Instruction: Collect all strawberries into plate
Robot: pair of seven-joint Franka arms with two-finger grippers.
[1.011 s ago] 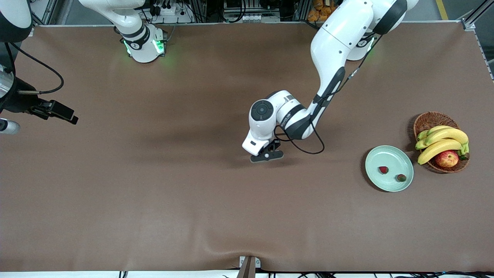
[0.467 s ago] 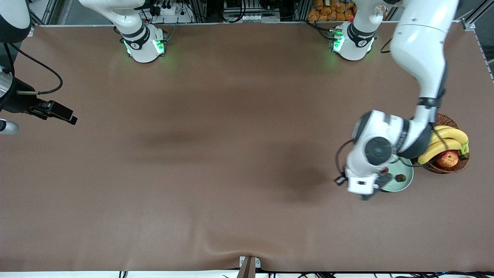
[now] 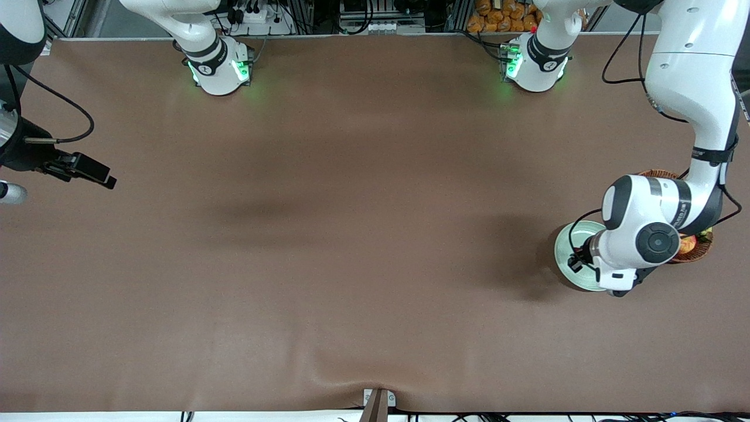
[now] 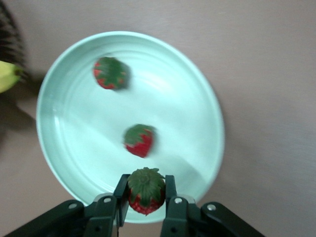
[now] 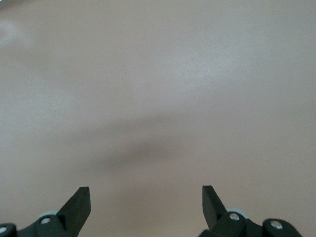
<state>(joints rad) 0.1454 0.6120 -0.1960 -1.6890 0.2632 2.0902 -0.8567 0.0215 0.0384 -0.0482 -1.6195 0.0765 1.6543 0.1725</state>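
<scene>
The pale mint-green plate lies near the left arm's end of the table, and its edge shows beside the arm in the front view. Two strawberries lie on it. My left gripper is shut on the third strawberry, leafy top up, and holds it just over the plate's rim. In the front view the left wrist hides most of that gripper and the berries, but its black fingertips and a bit of red show over the plate. My right gripper is open and empty over bare table at the right arm's end, where that arm waits.
A brown wicker basket with bananas and an apple stands beside the plate, mostly hidden under the left arm. The brown table cover spreads wide and bare between the two arms.
The left arm has swung from the middle of the table to over the plate at its own end. The right arm has not moved.
</scene>
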